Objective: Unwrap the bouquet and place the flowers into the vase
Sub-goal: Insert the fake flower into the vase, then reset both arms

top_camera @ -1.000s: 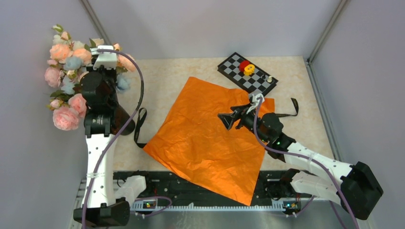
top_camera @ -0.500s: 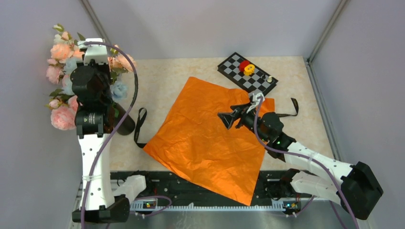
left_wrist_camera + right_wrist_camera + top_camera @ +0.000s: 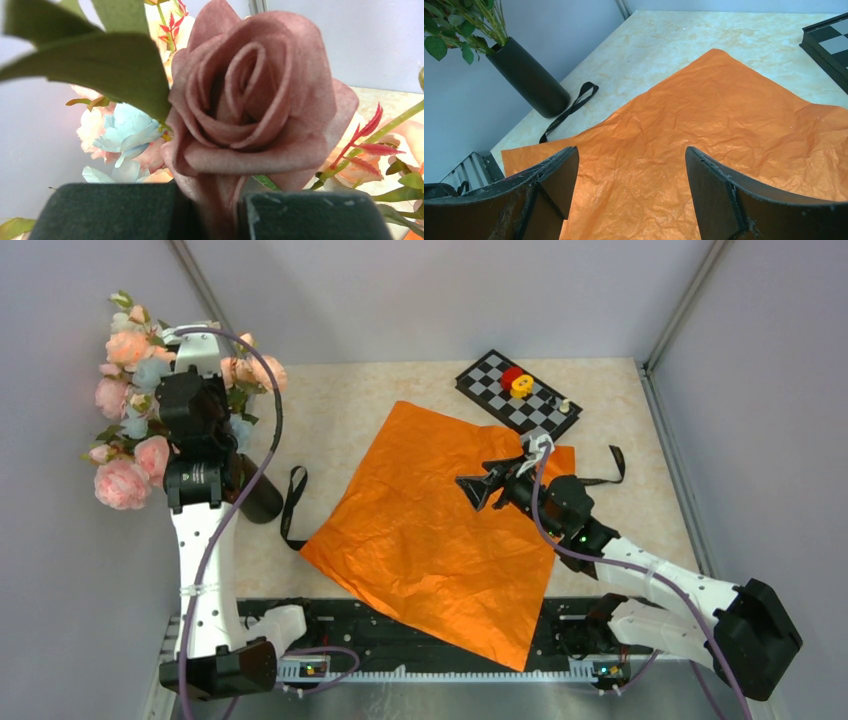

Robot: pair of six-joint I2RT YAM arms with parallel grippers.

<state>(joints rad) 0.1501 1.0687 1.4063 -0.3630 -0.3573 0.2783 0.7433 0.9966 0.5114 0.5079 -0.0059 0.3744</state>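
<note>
found left tool (image 3: 215, 215) pinching mauve fabric rose (image 3: 255, 100) at base, among small pastel artificial flowers (image 3: 127, 346) in matte black cylindrical vase (image 3: 526, 77); right tool (image 3: 629, 185) spread. judged light, crushable; better gripped by stems.

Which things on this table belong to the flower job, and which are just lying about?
Job:
- flowers, with one mauve bloom pinched in the left gripper
- black vase, leafy stems in it
- orange paper, spread flat
- black ribbon, beside the vase

Lying about:
- chessboard
- red and yellow pieces on it
</note>
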